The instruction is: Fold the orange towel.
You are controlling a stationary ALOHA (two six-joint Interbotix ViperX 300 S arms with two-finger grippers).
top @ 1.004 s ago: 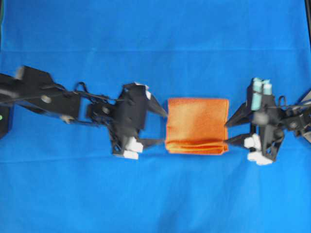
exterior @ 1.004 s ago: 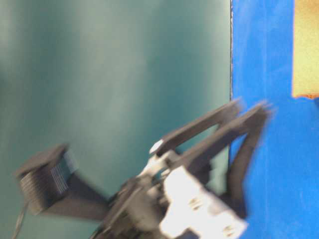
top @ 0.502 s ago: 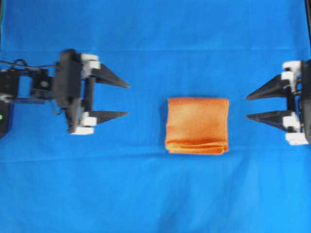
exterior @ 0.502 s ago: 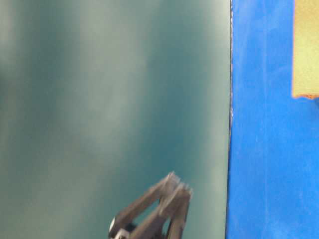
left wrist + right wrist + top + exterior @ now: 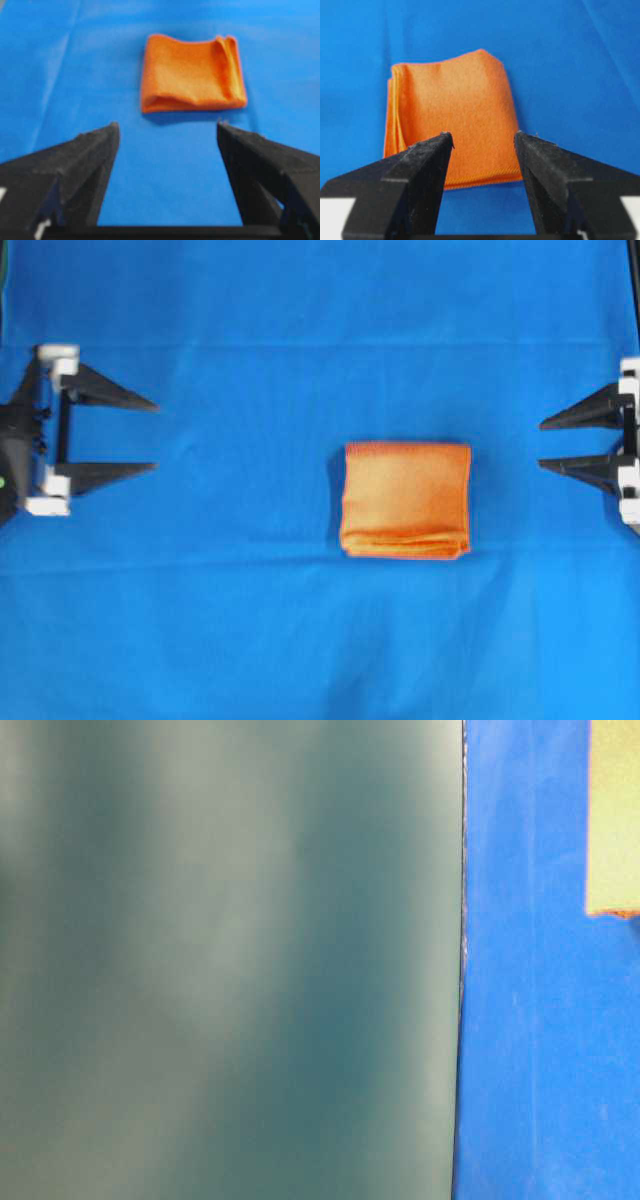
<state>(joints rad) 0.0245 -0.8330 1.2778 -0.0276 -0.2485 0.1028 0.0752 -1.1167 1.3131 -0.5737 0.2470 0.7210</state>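
Between both open tools (image 5: 157, 436), folded orange towel (image 5: 406, 499)

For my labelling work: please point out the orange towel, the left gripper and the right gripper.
orange towel (image 5: 405, 498): overhead view, middle of top layer.
left gripper (image 5: 156, 436): overhead view, midway between fingertips.
right gripper (image 5: 541, 444): overhead view, midway between fingertips.

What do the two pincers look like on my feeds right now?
Both match: the left pincer and the right pincer each have two black, tapered, wedge-shaped fingers with a rough matte surface, mounted on white blocks at the base. No cables or markings show.
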